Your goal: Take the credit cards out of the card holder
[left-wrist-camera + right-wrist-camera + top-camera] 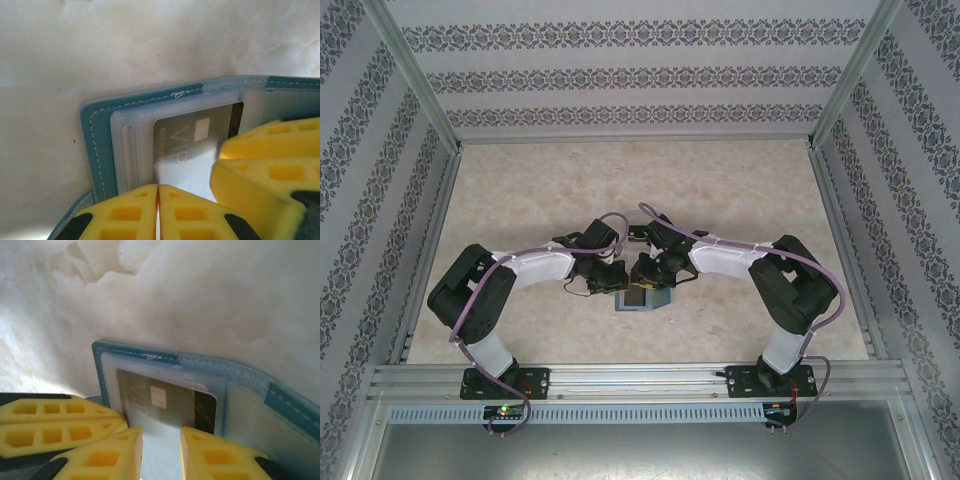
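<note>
VIP card [190,145] sits in the card holder [97,145]; none out.
The left gripper [158,192] is pinched shut at its edge, the right gripper [161,437] slightly parted above.

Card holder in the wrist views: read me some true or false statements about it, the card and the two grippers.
1. The card holder lies open on the table. True.
2. A VIP card sits in its clear sleeve. True.
3. The left gripper is wide open. False: its fingers are pressed together.
4. The card holder is red. False: it is teal.
5. The right gripper has its jaws apart. True.
</note>
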Controlling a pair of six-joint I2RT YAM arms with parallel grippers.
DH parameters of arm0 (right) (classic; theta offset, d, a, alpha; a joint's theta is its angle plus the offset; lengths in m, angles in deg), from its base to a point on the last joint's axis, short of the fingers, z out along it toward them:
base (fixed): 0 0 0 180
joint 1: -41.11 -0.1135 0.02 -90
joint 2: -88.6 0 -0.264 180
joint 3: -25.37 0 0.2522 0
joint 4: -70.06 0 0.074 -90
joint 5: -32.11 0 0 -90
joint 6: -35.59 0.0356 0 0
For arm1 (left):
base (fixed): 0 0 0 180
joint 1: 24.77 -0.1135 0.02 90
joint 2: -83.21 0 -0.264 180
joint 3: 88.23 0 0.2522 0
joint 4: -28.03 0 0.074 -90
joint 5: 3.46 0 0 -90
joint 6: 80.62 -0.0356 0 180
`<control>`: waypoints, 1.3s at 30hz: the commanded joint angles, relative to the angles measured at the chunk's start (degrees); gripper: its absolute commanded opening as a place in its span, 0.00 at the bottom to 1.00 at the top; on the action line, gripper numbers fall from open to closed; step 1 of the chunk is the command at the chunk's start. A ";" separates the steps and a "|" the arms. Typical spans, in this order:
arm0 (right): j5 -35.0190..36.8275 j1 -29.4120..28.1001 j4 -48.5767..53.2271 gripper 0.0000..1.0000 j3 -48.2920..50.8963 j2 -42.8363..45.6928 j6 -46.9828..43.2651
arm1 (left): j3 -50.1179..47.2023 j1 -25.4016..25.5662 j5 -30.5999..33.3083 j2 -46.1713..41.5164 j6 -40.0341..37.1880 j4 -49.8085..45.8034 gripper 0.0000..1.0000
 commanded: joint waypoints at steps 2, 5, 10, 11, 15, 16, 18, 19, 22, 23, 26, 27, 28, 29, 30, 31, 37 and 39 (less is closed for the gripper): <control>0.27 0.23 -0.75 0.27 1.15 -1.40 0.13 | 0.04 0.79 1.58 1.11 -1.50 -0.83 0.10; 1.83 0.17 1.14 0.27 1.17 -0.84 -0.82 | 0.30 0.75 2.31 1.12 -1.73 -1.59 0.10; 4.63 0.23 4.86 0.31 0.79 0.58 -2.57 | 0.66 0.80 3.42 1.16 -2.20 -3.08 0.10; 5.04 0.25 5.48 0.32 0.71 0.70 -2.83 | 0.72 0.75 3.69 1.21 -2.29 -3.42 0.10; 5.64 0.22 6.80 0.34 0.29 1.05 -3.51 | 0.88 0.76 4.07 1.21 -2.47 -4.10 0.10; 6.02 0.22 7.18 0.34 0.13 1.05 -3.73 | 0.87 0.79 4.11 1.21 -2.46 -4.25 0.10; 6.71 0.25 8.13 0.34 -0.06 1.23 -4.11 | 0.96 0.75 4.24 1.12 -2.47 -4.50 0.10; 7.08 0.25 8.49 0.35 -0.19 1.30 -4.27 | 1.03 0.75 4.38 1.10 -2.46 -4.54 0.10; 8.42 0.16 9.92 0.36 -0.50 1.74 -4.74 | 0.91 0.75 4.48 0.98 -2.54 -4.80 0.10; 8.70 0.17 10.32 0.36 -0.66 1.84 -4.90 | 0.95 0.75 4.58 0.95 -2.62 -4.88 0.10; 9.83 -0.06 11.77 0.38 -1.31 2.50 -5.43 | 0.84 0.75 4.67 0.88 -2.60 -5.06 0.10; 10.14 -0.03 12.21 0.38 -1.51 2.69 -5.58 | 0.89 0.75 4.70 0.85 -2.54 -5.06 0.10; 10.38 -0.17 12.61 0.38 -1.69 2.87 -5.75 | 0.82 0.75 4.73 0.77 -2.53 -5.00 0.10; 10.53 -0.15 12.88 0.39 -1.91 2.90 -5.88 | 0.86 0.76 4.70 0.68 -2.41 -4.98 0.10; 10.64 -0.11 13.36 0.39 -2.16 3.07 -5.98 | 0.85 0.75 4.73 0.59 -2.37 -5.08 0.10; 10.64 -0.26 13.58 0.39 -2.34 3.36 -6.07 | 0.97 0.81 4.68 0.43 -2.40 -5.07 0.10; 8.24 -0.26 11.64 0.40 -1.45 6.00 -4.73 | 2.34 0.92 3.61 -2.31 -2.03 -5.06 0.11; 7.76 -0.04 10.79 0.40 -0.97 6.65 -4.21 | 2.94 1.09 3.02 -3.13 -1.85 -4.89 0.12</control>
